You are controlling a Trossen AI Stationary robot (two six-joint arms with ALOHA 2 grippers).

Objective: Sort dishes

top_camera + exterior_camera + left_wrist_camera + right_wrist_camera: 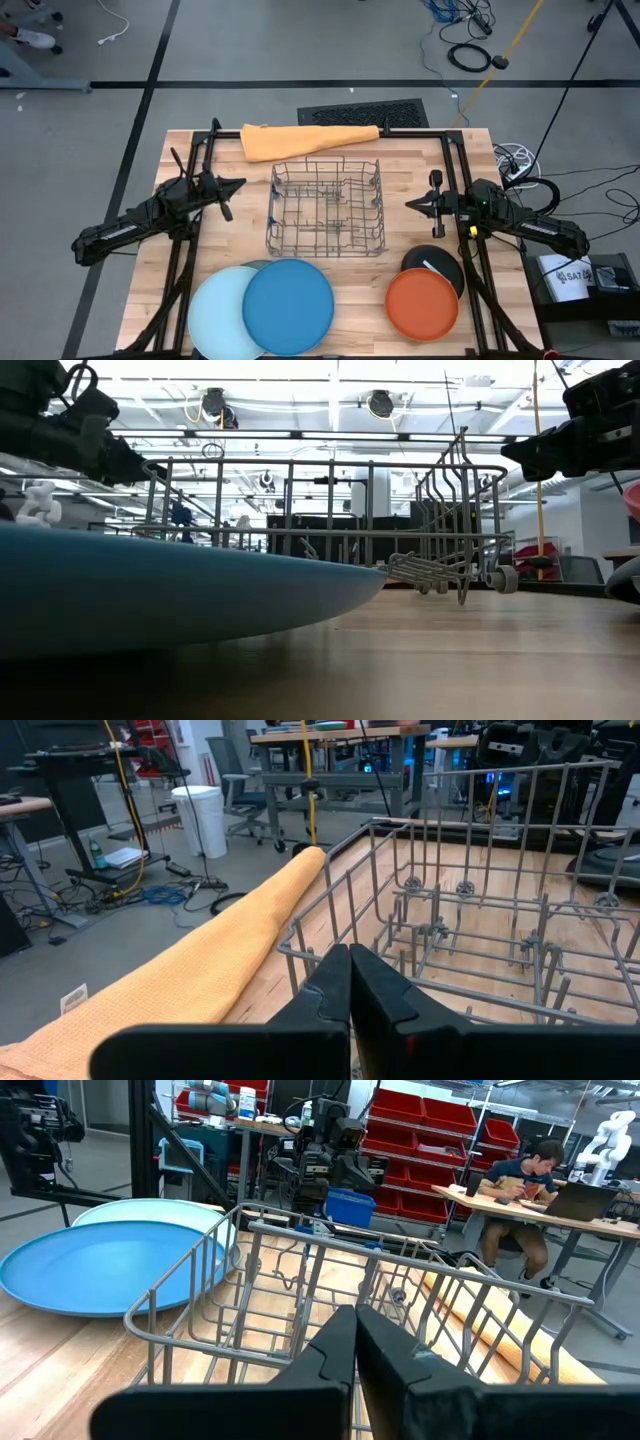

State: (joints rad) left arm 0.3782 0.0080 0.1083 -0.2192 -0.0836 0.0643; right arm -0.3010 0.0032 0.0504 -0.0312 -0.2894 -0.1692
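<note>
The dishes lie at the table's near edge: a blue plate (288,306) rests on a light blue plate (222,312) and on a grey one whose rim (258,264) peeks out; at the right an orange plate (422,304) overlaps a black plate with a white stripe (435,266). The empty wire dish rack (327,206) stands mid-table. My left gripper (240,184) hovers shut left of the rack, and my right gripper (408,204) hovers shut to its right. Both grippers are level, point at the rack and hold nothing.
A folded orange cloth (308,139) lies along the far edge behind the rack. Black frame rails (192,150) run along the table's sides. A person (520,1180) sits at a desk in the room beyond the table.
</note>
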